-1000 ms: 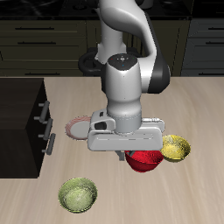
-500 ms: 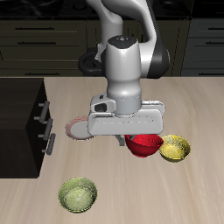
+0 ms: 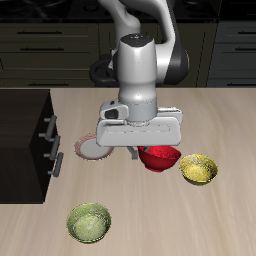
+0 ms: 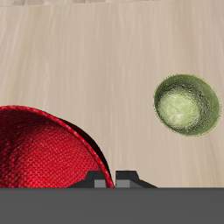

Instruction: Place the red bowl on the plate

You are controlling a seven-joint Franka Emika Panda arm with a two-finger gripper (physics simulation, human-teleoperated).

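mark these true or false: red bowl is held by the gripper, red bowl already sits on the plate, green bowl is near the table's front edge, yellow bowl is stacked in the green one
1. The red bowl is held by the gripper: true.
2. The red bowl already sits on the plate: false, it is beside the plate, not on it.
3. The green bowl is near the table's front edge: true.
4. The yellow bowl is stacked in the green one: false, they sit well apart.

A Franka arm (image 3: 140, 60) made of smooth, rounded light-grey segments with dark grey joints, ending in a wide, boxy pale-grey gripper (image 3: 148, 148) housing.
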